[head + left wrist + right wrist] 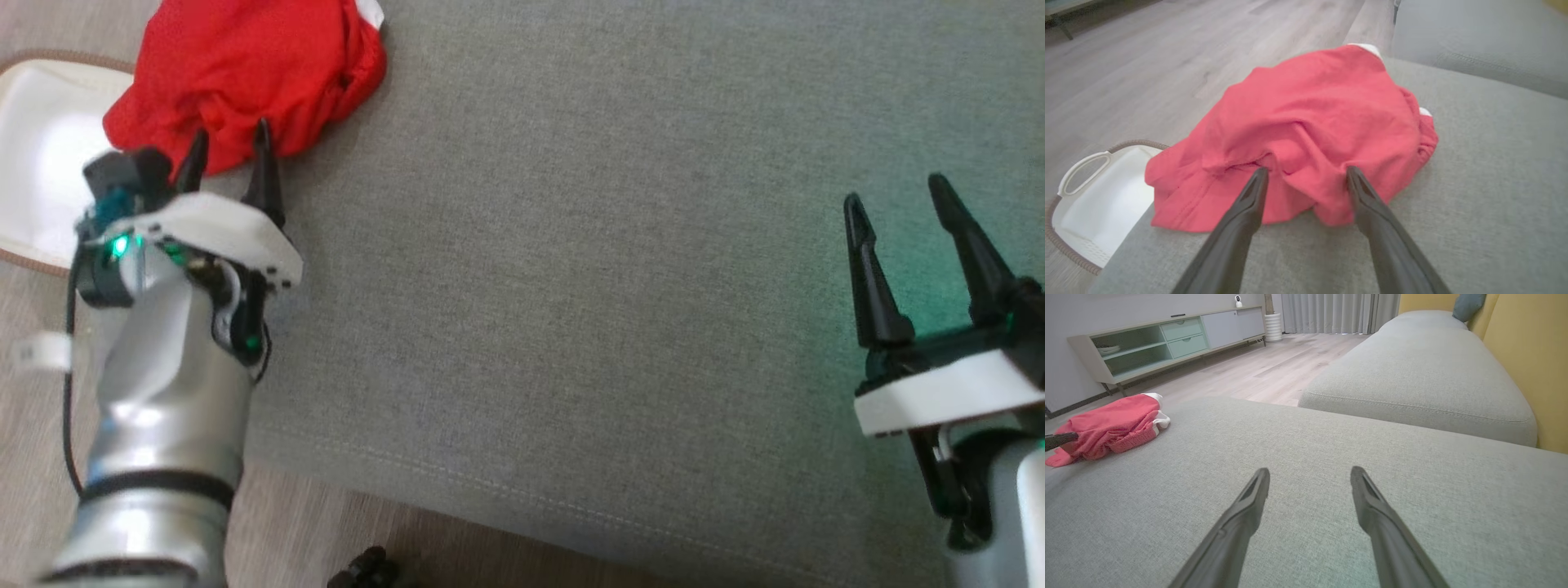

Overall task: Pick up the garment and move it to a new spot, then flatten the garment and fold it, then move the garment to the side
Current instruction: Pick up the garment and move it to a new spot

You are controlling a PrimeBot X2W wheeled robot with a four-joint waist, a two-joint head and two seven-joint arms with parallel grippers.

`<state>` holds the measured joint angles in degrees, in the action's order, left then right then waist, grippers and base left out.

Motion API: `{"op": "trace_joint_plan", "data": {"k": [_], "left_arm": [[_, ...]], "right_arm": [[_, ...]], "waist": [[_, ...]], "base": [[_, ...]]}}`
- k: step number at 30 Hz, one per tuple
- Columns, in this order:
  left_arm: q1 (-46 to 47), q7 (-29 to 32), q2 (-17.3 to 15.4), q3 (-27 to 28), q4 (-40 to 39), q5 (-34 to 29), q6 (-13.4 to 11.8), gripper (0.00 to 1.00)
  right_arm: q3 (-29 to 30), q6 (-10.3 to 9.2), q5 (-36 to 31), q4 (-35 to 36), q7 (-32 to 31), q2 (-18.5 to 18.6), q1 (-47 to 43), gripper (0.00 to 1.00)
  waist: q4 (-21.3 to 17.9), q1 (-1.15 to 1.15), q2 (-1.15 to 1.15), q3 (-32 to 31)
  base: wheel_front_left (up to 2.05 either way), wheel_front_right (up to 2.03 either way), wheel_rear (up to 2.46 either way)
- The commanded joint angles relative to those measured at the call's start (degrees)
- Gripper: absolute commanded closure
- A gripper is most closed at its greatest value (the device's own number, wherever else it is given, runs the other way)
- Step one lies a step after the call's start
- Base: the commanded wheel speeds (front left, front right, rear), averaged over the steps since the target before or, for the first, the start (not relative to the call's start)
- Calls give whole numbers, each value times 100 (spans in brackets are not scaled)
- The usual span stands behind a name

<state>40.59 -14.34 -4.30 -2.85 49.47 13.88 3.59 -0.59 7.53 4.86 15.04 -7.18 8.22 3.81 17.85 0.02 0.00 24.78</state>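
Left gripper (1306, 169): fingers spread, grasping nothing; tips at the near edge of the garment (1310, 114), contact with the cloth hard to make out.
Right gripper (1310, 469): fingers spread and empty, over bare cushion (571, 286) at the right, well apart from the garment.
Garment: red crumpled heap with white trim at the cushion's far left corner; far side cut off in the head view.
Basket (1106, 204): white, on the floor left of the cushion, partly hidden behind the garment.
Near floor (310, 523): small dark object (367, 565), too blurred to identify.
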Motion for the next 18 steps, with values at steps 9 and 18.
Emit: {"op": "trace_joint_plan", "data": {"k": [9,18], "left_arm": [[1061,-26,-551,-10,1320,-53,185,100],[361,-63,-787,424,-873,-303,-51,100]], "right_arm": [[-175,-4,39,240,-34,107,293,0],[-9,-4,56,93,184,-63,204,0]], "waist": [[-36,-2,0,58],[-132,-2,0,-444]], "base": [[0,0,0],[0,0,0]]}}
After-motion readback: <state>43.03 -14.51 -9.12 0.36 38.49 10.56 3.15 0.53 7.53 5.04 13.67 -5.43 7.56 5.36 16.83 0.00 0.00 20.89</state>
